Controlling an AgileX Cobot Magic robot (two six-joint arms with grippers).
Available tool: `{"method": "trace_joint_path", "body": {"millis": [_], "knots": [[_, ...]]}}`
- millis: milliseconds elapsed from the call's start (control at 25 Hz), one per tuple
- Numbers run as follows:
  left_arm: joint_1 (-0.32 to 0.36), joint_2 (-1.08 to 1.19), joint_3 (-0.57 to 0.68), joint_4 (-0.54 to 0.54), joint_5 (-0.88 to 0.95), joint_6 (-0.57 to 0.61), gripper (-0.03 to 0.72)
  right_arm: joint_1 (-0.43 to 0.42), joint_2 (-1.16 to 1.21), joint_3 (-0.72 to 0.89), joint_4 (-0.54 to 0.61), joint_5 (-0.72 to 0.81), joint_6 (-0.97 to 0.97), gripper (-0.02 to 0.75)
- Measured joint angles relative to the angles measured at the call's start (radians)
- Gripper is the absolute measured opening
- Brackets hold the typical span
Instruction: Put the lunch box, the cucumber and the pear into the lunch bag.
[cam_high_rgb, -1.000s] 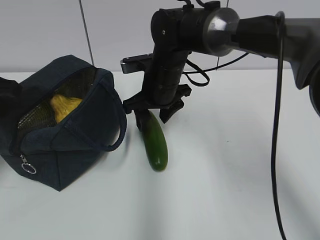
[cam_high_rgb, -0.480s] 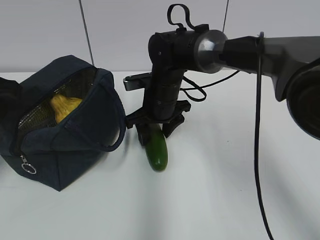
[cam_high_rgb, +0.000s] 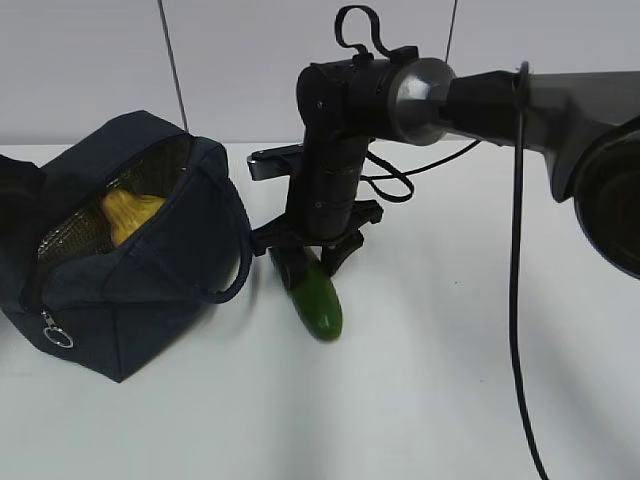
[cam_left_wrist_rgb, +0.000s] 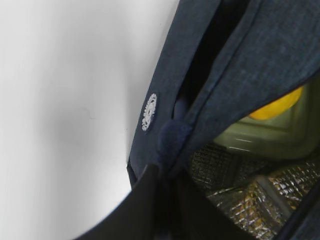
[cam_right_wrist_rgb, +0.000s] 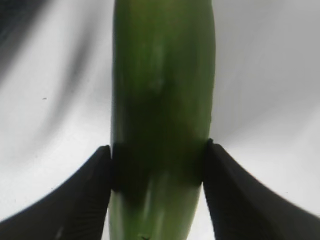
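The dark green cucumber lies on the white table just right of the navy lunch bag. My right gripper reaches down over its far end. In the right wrist view both fingers press against the sides of the cucumber, so the right gripper is shut on it. The bag stands open, with the yellow pear inside. In the left wrist view my left gripper pinches the rim of the bag. Inside it the pear rests on the pale green lid of the lunch box.
The bag's loop handle hangs toward the cucumber, and its silver zipper ring dangles at the front corner. Black cables trail from the right arm. White table stretches to the right and front.
The right gripper has come down over the cucumber and its jaws have closed in on its sides. The cucumber's near end has swung slightly right. The bag has not moved.
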Motion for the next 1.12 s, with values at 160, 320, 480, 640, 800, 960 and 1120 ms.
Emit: {"method": "trace_joint_path", "body": {"millis": [160, 320, 480, 640, 800, 960, 1120], "knots": [[0.000, 0.000, 0.000, 0.000, 0.000, 0.000, 0.001, 0.000, 0.000, -0.002, -0.001, 0.030, -0.001, 0.399], [0.000, 0.000, 0.000, 0.000, 0.000, 0.000, 0.001, 0.000, 0.000, -0.036, -0.036, 0.078, -0.001, 0.398], [0.000, 0.000, 0.000, 0.000, 0.000, 0.000, 0.001, 0.000, 0.000, -0.129, -0.086, 0.093, 0.001, 0.398], [0.000, 0.000, 0.000, 0.000, 0.000, 0.000, 0.001, 0.000, 0.000, -0.253, -0.125, 0.099, 0.015, 0.396], [0.000, 0.000, 0.000, 0.000, 0.000, 0.000, 0.001, 0.000, 0.000, -0.365, -0.136, 0.112, 0.034, 0.396], [0.000, 0.000, 0.000, -0.008, 0.000, 0.000, 0.001, 0.000, 0.000, -0.480, -0.138, 0.115, 0.042, 0.395], [0.000, 0.000, 0.000, -0.030, 0.001, 0.000, 0.001, 0.000, 0.000, -0.560, -0.079, 0.119, 0.043, 0.395]]}}
